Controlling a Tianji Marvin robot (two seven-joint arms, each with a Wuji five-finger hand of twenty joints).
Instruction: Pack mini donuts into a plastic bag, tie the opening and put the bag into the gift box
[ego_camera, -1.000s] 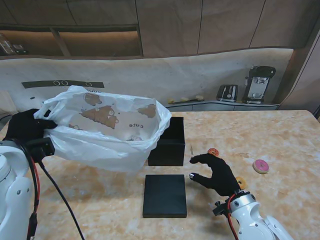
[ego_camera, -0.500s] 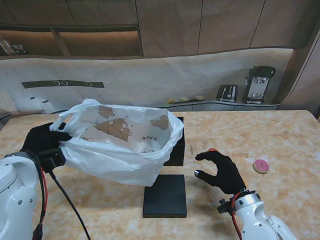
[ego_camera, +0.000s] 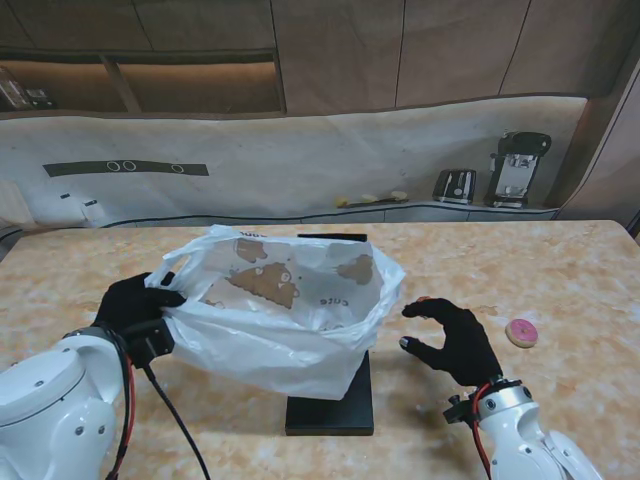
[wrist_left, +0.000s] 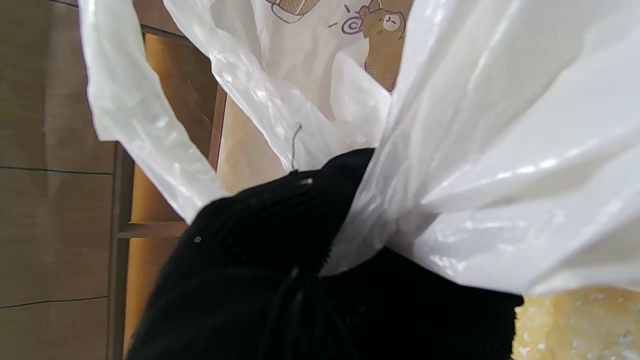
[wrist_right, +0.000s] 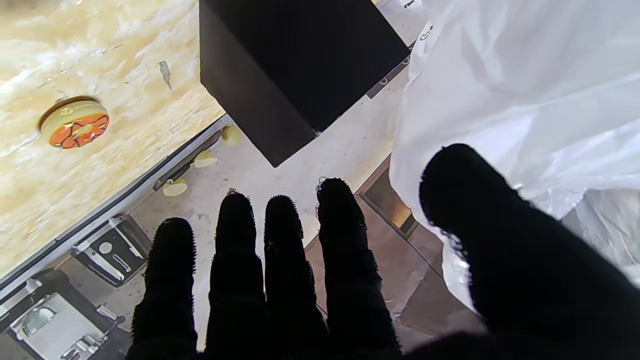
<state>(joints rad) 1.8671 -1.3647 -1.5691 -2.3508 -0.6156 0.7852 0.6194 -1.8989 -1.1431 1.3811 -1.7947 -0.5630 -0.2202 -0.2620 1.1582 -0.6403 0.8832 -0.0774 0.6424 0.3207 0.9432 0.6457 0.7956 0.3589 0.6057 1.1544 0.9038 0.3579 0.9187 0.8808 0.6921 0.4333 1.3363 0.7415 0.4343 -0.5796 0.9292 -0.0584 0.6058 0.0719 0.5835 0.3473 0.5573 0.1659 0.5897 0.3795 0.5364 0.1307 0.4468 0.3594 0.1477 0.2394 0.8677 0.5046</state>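
Bag (ego_camera: 290, 320) shifted rightward, left hand (ego_camera: 135, 305) clenching rim; right hand (ego_camera: 455, 340) beside it, fingers spread, empty; print "cute".

- Right hand (wrist_right: 320, 280) in a black glove, fingers (wrist_right: 282, 235) spread apart, holding nothing.
- White plastic bag (wrist_right: 525, 95) just beside the thumb.
- Black box (wrist_right: 295, 60) past the fingertips.
- One small donut (wrist_right: 75, 123) with orange icing, lying on the tan table (wrist_right: 100, 60), apart from the box.
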